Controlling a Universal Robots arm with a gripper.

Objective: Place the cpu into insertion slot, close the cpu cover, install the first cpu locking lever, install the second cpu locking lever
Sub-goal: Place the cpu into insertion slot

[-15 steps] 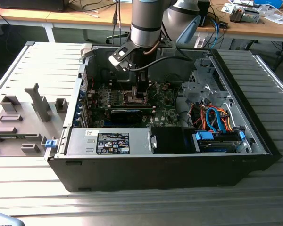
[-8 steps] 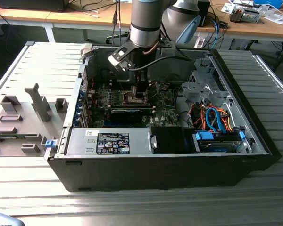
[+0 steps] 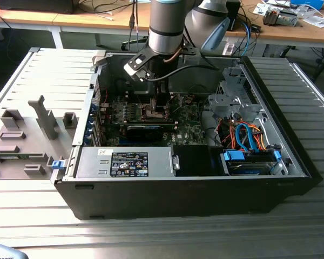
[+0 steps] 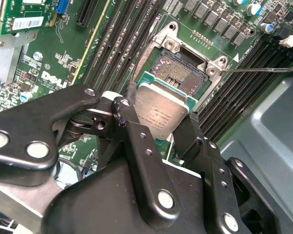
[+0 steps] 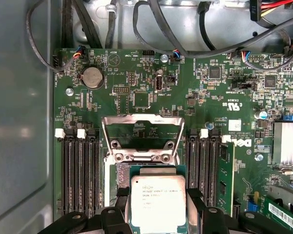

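In both wrist views my gripper is shut on the cpu, a silvery square chip on a green carrier. A black finger presses each side of it. The cpu hangs tilted, just above and partly over the insertion slot, whose dark pin field shows uncovered. The cpu cover is swung up and open at the far edge of the slot. A thin locking lever sticks out sideways, unlatched. In the exterior view the gripper reaches down into the open computer case over the motherboard.
Black memory slots flank the slot on both sides. A long black card lies in front of it, with the power supply nearer. Drive cage and coloured cables fill the exterior view's right. A grey fixture tray lies outside the case.
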